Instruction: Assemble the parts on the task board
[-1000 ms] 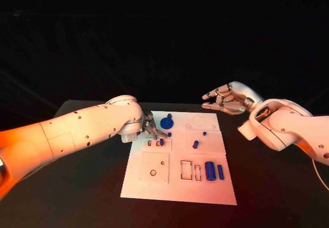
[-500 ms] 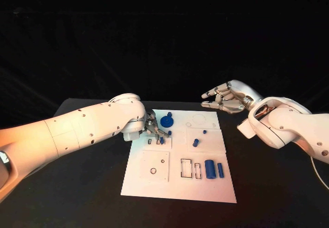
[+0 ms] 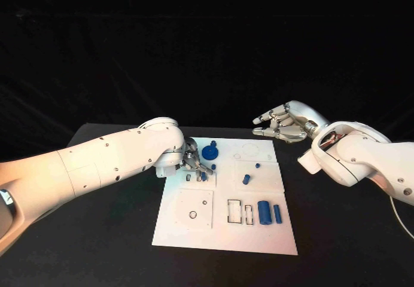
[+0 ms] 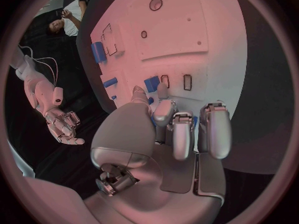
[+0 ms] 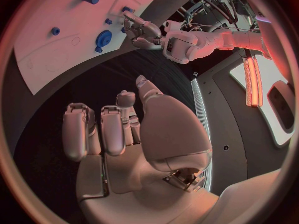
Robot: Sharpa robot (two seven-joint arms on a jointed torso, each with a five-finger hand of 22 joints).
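My left arm reaches in across the black table (image 3: 103, 239) and bends at the wrist so that my left hand (image 3: 193, 162) comes down on the far left part of the white board (image 3: 226, 239). Its fingers (image 4: 181, 134) are curled downward and bunched close together over the row of small slots there, and a small blue piece (image 4: 151, 82) shows right at the fingertips, between the thumb and the nearest finger. It looks pinched, but the fingers cover too much of it for me to be sure whether I hold it or only touch it. Just beyond that hand sits the round blue gear (image 3: 210, 155) with a small blue peg (image 3: 213, 144) beside it on the far side. Toward the middle of the board lies a short blue pin (image 3: 247, 178), and near its right edge a thick blue cylinder (image 3: 264, 213) and a thinner blue bar (image 3: 277, 213) lie side by side next to the narrow rectangular cut-outs. My right arm is drawn back off the board, raised beyond its far right corner. My right hand (image 3: 285, 124) hangs in the air there, its fingers loosely bent and apart, with nothing in them.
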